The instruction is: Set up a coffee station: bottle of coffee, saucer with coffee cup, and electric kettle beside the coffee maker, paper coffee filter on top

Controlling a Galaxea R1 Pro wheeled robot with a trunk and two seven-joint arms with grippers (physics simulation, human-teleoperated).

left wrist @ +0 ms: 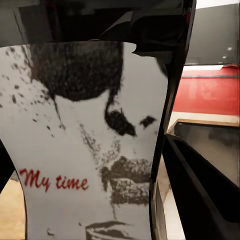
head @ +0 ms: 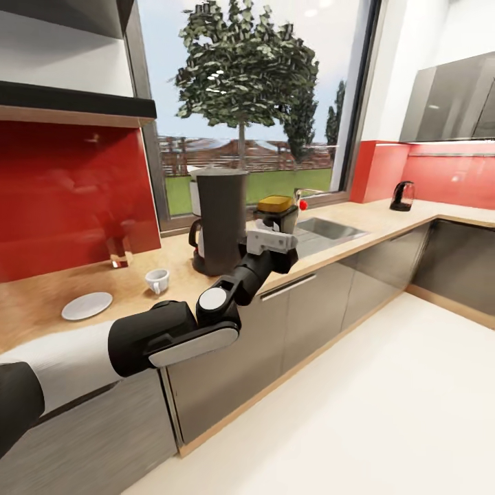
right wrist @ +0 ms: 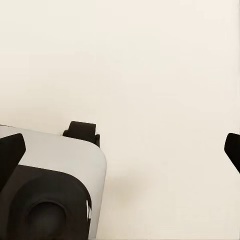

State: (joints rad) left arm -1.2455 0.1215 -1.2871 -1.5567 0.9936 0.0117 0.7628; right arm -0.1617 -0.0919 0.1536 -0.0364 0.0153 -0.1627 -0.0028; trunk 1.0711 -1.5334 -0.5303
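Observation:
The bottle of coffee point(head: 276, 208), a dark jar with a yellow lid, is just right of the tall dark coffee maker point(head: 220, 221) over the kitchen countertop point(head: 41, 295). My left gripper point(head: 273, 240) is shut on it, hiding its base. In the left wrist view its pale "My time" label point(left wrist: 90, 140) sits between dark fingers point(left wrist: 200, 195). The white coffee cup point(head: 157, 280) and the saucer point(head: 86, 306) stand apart, left of the coffee maker. The tan paper coffee filter point(head: 120, 258) is by the red backsplash. The electric kettle point(head: 402, 196) is far right. The black kitchen shelf point(head: 75, 100) is upper left. My right gripper point(right wrist: 121, 150) is open over the floor.
A sink point(head: 330, 230) with a faucet point(head: 307, 194) is set in the counter right of the jar. The counter turns a corner at the far right under grey wall cabinets point(head: 454, 96). Pale floor point(head: 385, 412) lies open in front of the dark cabinets.

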